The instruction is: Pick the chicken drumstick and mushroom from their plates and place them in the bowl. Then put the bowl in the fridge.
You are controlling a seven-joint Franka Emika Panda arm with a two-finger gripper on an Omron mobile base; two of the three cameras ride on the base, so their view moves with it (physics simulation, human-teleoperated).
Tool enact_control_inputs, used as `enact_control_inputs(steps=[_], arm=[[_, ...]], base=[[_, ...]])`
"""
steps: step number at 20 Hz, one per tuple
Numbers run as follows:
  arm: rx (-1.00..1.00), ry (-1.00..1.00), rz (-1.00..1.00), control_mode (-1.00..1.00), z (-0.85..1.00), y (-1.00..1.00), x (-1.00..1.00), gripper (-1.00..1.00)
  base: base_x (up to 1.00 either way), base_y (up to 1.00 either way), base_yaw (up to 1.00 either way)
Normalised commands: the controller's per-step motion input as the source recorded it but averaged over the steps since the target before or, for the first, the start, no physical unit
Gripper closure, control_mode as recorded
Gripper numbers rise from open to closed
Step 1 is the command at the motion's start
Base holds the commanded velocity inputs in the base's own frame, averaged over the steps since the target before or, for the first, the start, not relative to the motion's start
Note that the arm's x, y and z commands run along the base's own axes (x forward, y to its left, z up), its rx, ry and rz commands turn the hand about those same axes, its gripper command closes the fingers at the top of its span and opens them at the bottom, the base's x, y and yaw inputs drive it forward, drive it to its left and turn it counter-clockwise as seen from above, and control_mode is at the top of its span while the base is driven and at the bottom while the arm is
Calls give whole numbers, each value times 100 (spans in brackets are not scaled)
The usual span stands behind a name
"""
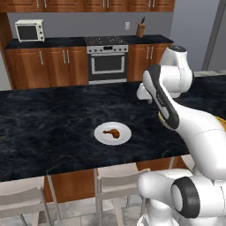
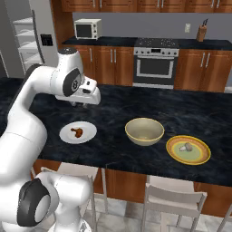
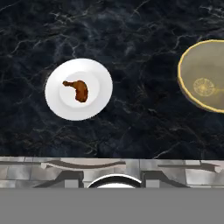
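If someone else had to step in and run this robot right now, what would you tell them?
Gripper: hangs high above the counter, holding nothing; whether its jaws are open is hard to tell.
Chicken drumstick: on the white plate.
Mushroom: on the yellow-green plate.
Bowl: empty, on the counter between the two plates.
Fridge: back left, shelves showing.
Done: nothing moved.
Left: both foods into the bowl, then the bowl into the fridge.

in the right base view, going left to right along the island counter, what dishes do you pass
white plate with the chicken drumstick → tan-yellow bowl → yellow-green plate with the mushroom
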Motion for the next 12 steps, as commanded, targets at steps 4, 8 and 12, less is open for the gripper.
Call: enact_control_inputs(steps=[4, 8, 12], arm=[[-3, -4, 3, -100, -1, 0, -9, -100], [-20, 4, 9, -100, -19, 8, -15, -100], [-22, 19, 17, -100, -30, 31, -1, -100]], base=[[0, 0, 0], [0, 0, 0], [0, 0, 0]])
